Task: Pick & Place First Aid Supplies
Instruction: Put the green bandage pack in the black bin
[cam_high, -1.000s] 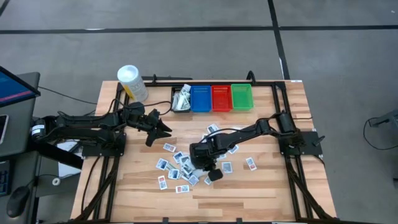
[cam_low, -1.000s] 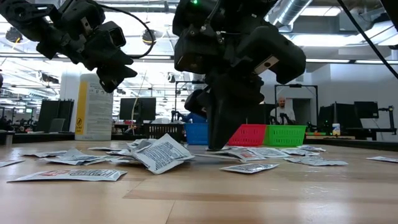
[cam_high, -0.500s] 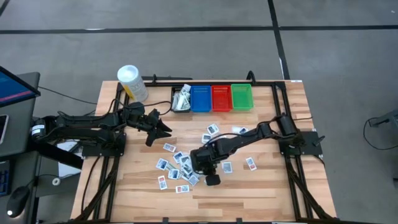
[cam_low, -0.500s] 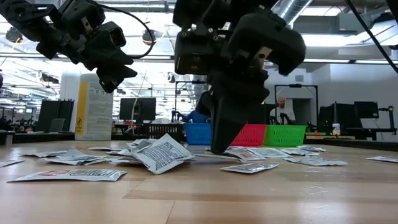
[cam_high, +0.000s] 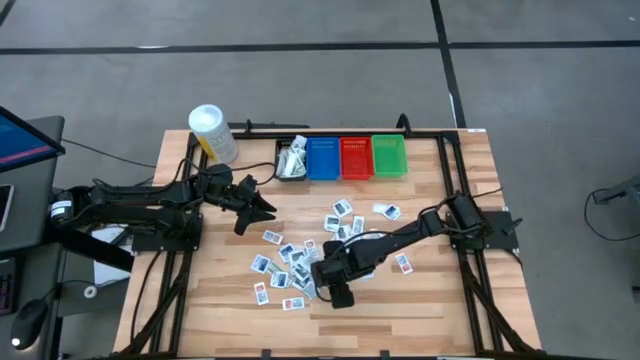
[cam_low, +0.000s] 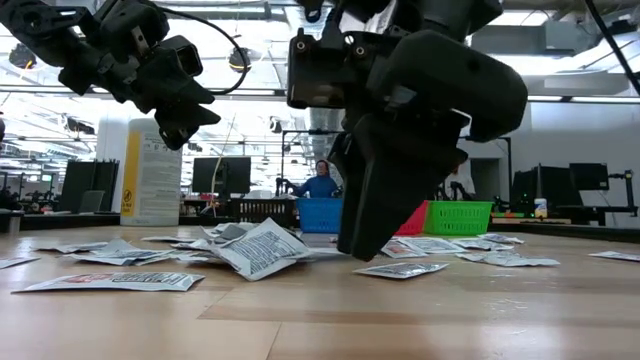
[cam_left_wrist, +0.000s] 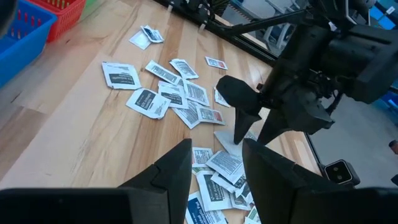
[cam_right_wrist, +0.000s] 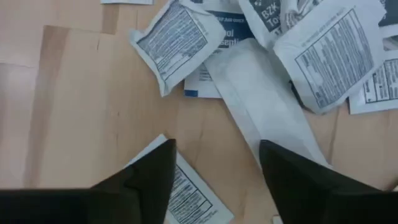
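The first aid supplies (cam_high: 288, 262) are small flat packets that lie loose and overlapping on the wooden table, with a few more farther back (cam_high: 345, 212). My right gripper (cam_high: 322, 272) stands open just above the near right edge of the pile, its fingers pointing steeply down. In the right wrist view a plain white packet (cam_right_wrist: 264, 106) and a printed packet (cam_right_wrist: 186, 196) lie on the table below my right gripper (cam_right_wrist: 214, 177), which touches neither. My left gripper (cam_high: 266, 208) hangs open and empty in the air left of the pile.
A black bin (cam_high: 292, 160) with some packets in it and blue (cam_high: 322, 158), red (cam_high: 356, 157) and green (cam_high: 388, 156) bins stand in a row at the far edge. A white tub (cam_high: 212, 133) stands at the far left. Bare wood lies along the near edge.
My right gripper has swung toward the table's near edge, to the near right edge of the packet pile, rolling its wrist as it went, and its fingers have opened. The packets farther back, earlier under the arm, now show. My left arm has kept still.
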